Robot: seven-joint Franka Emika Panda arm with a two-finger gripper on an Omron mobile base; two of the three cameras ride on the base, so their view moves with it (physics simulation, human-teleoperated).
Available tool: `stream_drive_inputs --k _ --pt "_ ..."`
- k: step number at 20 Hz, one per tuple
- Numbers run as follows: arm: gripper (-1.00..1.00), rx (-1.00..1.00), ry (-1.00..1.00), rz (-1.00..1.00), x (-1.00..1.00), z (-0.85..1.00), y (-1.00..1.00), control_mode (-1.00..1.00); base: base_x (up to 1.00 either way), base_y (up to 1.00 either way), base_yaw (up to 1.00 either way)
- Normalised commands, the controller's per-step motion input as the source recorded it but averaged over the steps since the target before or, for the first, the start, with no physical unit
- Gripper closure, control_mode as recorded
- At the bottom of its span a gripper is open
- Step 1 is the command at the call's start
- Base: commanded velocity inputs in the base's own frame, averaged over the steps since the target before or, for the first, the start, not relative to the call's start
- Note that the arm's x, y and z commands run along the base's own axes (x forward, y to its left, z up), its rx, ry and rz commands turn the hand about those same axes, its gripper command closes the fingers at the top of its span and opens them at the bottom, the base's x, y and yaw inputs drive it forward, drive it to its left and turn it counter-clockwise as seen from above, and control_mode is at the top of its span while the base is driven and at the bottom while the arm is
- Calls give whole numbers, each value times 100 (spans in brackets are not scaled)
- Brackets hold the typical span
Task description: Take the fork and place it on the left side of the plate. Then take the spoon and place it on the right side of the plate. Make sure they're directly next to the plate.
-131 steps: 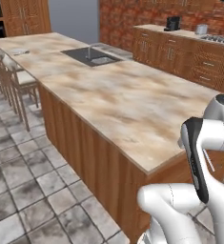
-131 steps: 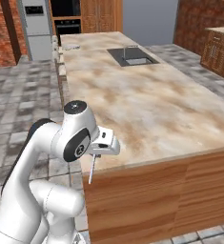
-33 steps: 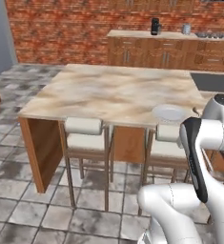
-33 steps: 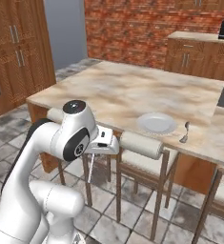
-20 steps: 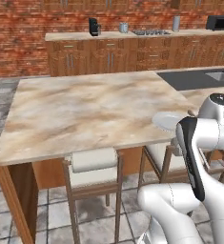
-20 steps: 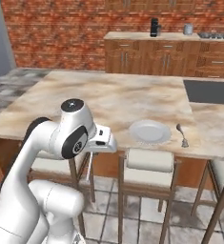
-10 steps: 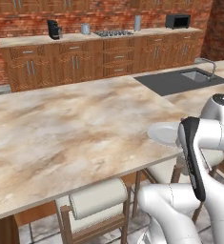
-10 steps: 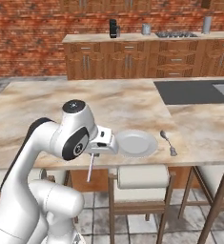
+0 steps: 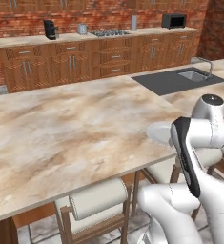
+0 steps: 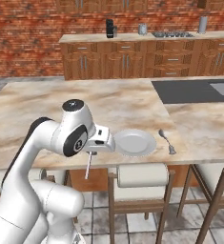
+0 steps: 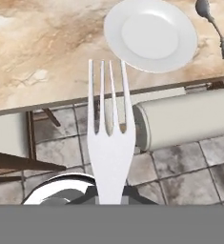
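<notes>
left base view: the plate (image 9: 160, 132) sits at the desk (image 9: 75, 124) edge, broad bare marble to its left.
right base view: the end effector (image 10: 90, 153), clamped on the fork (image 10: 87, 166), hangs just off the desk's front edge left of the plate; the spoon (image 10: 166, 141) lies right of it.
hand view: fork tines point toward the edge, 2 stools (image 11: 185, 119) below.

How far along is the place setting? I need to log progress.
Done: the fork is picked up, and the pincer is shut on it. In hand: carrying it toward the plate on the counter; it hangs off the counter's near edge, not yet laid down. Left: set the fork left of the plate. The spoon lies right of the plate with a gap and may need moving closer.
</notes>
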Motion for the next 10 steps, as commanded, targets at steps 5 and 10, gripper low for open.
stream_drive_inputs --k 5,10 --pt "100 0 13 11 99 -25 59 -100 0 0 0" --pt "100 0 16 13 100 -20 52 -100 0 0 0"
